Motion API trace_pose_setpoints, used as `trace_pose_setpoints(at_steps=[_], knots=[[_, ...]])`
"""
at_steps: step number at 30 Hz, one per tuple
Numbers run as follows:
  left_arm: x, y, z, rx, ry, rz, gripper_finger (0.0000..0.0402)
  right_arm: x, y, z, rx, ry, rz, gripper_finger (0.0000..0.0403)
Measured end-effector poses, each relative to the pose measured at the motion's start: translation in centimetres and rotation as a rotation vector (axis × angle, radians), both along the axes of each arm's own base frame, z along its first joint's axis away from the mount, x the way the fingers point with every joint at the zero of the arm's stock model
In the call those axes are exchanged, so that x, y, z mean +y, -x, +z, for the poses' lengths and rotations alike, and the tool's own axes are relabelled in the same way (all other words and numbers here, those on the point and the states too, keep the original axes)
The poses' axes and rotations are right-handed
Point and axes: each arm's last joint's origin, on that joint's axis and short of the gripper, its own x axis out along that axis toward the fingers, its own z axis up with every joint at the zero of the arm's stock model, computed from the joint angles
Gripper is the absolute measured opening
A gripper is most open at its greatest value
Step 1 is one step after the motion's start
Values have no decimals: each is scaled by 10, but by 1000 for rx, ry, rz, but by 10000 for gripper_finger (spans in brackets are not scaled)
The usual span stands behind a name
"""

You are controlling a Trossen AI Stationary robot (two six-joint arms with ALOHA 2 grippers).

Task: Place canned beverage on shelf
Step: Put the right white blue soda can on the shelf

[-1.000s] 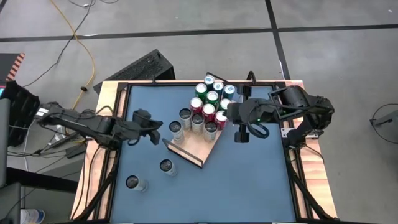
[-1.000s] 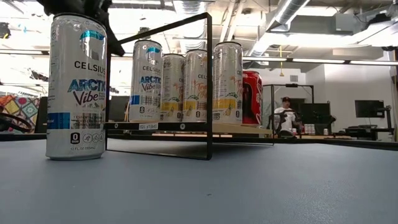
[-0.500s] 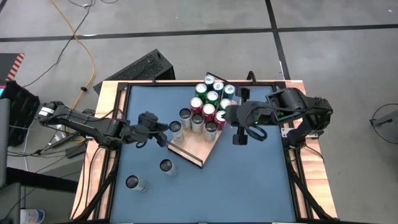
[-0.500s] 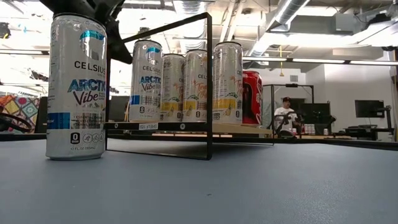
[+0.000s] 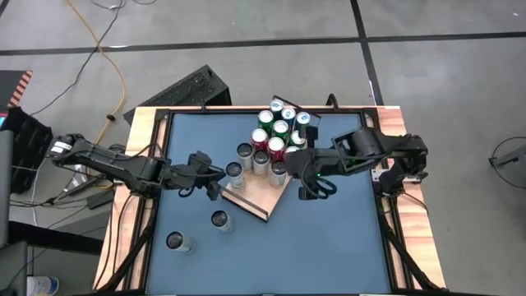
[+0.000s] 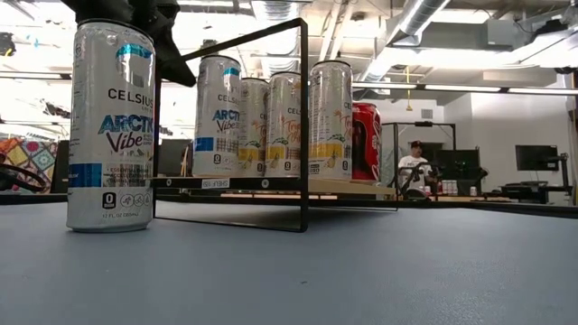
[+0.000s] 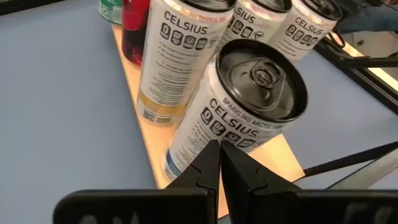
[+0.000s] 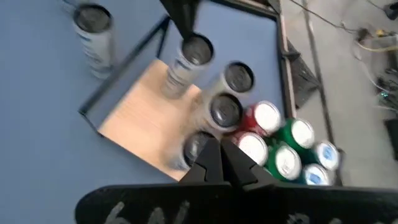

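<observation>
Shelf (image 5: 253, 196) holds approx 12 cans (image 5: 279, 128); L fingers (image 7: 219, 163) & R fingers (image 8: 219, 157) both together, empty.

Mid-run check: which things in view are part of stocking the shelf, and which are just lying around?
In play:
- shelf
- cans on the shelf
- two loose cans on the table
- left gripper, shut, at the shelf's near-left can
- right gripper, shut, over the shelf

Just lying about:
- black wedge-shaped box
- yellow cable on the floor
</observation>
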Motion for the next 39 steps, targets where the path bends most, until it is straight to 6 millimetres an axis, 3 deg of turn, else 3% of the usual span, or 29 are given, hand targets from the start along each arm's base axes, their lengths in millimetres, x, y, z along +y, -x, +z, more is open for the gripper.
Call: trace_pose_setpoints(at_steps=[5, 8, 15, 19, 29, 39], knots=[[0, 0, 0, 0, 6, 4, 0, 4, -24, -7, -46, -94, 85, 0], [0, 0, -1, 6, 3, 3, 0, 5, -50, -22, -38, -156, 153, 0], [1, 1, -2, 21, -8, 5, 0, 15, -105, -90, 147, -135, 207, 0], [1, 1, -2, 27, -11, 8, 0, 12, -123, -115, 205, -110, 217, 0], [1, 1, -2, 26, -16, 17, 0, -11, -147, -130, 160, -119, 261, 0], [2, 2, -2, 23, -27, 33, 0, -29, -149, -130, 162, -90, 250, 0]])
